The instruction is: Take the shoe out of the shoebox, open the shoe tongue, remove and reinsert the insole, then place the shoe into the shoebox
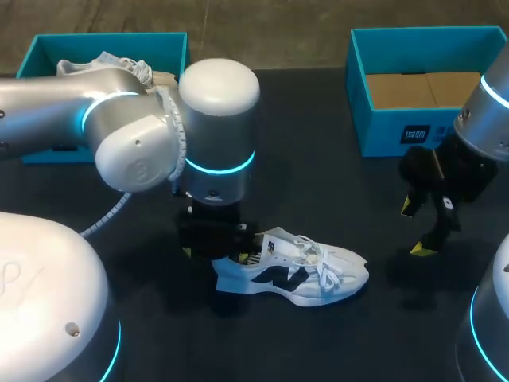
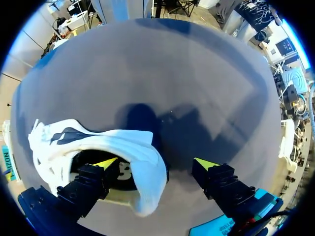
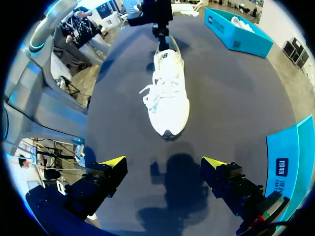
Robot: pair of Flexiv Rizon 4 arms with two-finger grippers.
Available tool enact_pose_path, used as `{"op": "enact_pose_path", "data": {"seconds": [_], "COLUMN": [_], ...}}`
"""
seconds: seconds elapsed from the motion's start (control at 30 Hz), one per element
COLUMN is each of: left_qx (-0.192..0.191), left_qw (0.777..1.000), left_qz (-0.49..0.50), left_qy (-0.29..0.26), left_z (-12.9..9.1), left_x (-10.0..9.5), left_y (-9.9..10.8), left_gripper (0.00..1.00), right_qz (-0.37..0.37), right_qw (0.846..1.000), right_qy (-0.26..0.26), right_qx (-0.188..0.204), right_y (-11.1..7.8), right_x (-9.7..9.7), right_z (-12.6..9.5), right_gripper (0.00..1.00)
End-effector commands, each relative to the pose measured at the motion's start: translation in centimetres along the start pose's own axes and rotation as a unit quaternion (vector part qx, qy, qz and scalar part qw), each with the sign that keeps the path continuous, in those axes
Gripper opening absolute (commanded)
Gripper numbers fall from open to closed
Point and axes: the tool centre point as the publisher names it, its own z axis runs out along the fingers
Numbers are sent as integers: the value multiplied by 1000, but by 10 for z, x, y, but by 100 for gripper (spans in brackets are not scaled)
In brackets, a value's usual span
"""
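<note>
Head view: looking down on a dark table (image 1: 318,183) carrying a left shoebox (image 1: 103,37) and a right shoebox (image 1: 382,127). Finding the white shoe (image 1: 318,270) out of either box, resting on its sole near the table's middle. Seeing the left gripper (image 1: 213,253) standing at the heel and the right gripper (image 1: 425,227) hanging beyond the toe, well apart from it, fingers spread and holding nothing.

Left wrist view: showing the left gripper (image 2: 156,162) with fingers apart, one fingertip (image 2: 106,162) dipping inside the heel opening of the shoe (image 2: 123,140), the other outside and clear of it. Clamping nothing.

Right wrist view: facing the shoe (image 3: 167,98) toe-first, ahead of the right gripper (image 3: 165,162), fingers wide and empty.

Judging progress: removal from the box appearing done. Probably just entering the tongue and insole stage, with a dark insole apparently seated inside. Leaving the return to the shoebox to do.
</note>
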Motion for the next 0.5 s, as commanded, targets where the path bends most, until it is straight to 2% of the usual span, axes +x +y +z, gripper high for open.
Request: {"op": "enact_pose_path", "data": {"seconds": [0.03, 0.33, 0.5], "left_qx": [-4, 14, 24], "left_qw": [1000, 995, 992], "left_qz": [3, -18, -46], "left_qy": [-29, -95, -111], "left_z": [-25, -69, -88], "left_x": [19, 42, 56], "left_y": [-10, -30, -39], "left_gripper": [100, 100, 100], "right_qz": [0, 0, 0], "right_qw": [1000, 1000, 1000], "right_qy": [0, 0, 0], "right_qx": [1, 1, 1], "right_y": [0, 0, 0], "right_x": [0, 0, 0], "right_z": [1, 1, 1], "right_gripper": [100, 100, 100]}}
